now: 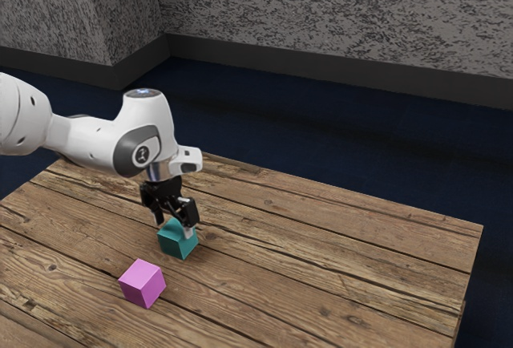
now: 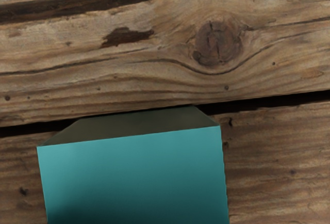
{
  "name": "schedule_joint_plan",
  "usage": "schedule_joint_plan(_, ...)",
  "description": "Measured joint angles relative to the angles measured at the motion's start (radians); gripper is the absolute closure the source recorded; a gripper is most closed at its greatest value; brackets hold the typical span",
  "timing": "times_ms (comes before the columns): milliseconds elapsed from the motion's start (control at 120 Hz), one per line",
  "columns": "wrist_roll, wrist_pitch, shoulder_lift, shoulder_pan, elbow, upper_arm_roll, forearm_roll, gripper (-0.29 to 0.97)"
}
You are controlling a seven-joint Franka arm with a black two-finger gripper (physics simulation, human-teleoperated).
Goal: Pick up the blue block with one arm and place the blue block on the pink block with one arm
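The blue block (image 1: 175, 242), a teal cube, sits on the wooden table (image 1: 337, 244) a little left of its middle in the exterior view. My gripper (image 1: 175, 226) points straight down over it, with a finger beside each of two opposite sides near the top, not yet shut on it. In the wrist view the blue block (image 2: 134, 175) is directly under my hand, its top face close up. It is not lifted off the planks. The pink block (image 1: 142, 282) stands free on the table, nearer the front edge and slightly toward the exterior view's left of the blue one.
The plank table (image 2: 154, 53) has dark gaps between its boards and a knot (image 2: 216, 42) just beyond the block. Its right edge (image 1: 473, 284) drops to a dark floor. A speckled grey wall (image 1: 321, 3) stands behind.
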Motion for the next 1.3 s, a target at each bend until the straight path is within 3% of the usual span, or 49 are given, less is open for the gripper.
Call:
schedule_joint_plan(642,0.006,0.001,0.059,0.008,0.016,0.002,0.037,0.00)
schedule_joint_plan(892,0.007,0.003,0.058,0.010,0.016,0.002,0.040,0.24)
schedule_joint_plan(1042,0.004,0.004,0.051,0.009,0.015,0.000,0.045,0.30)
schedule_joint_plan(1300,-0.014,0.002,-0.094,0.013,-0.040,-0.006,0.059,0.42)
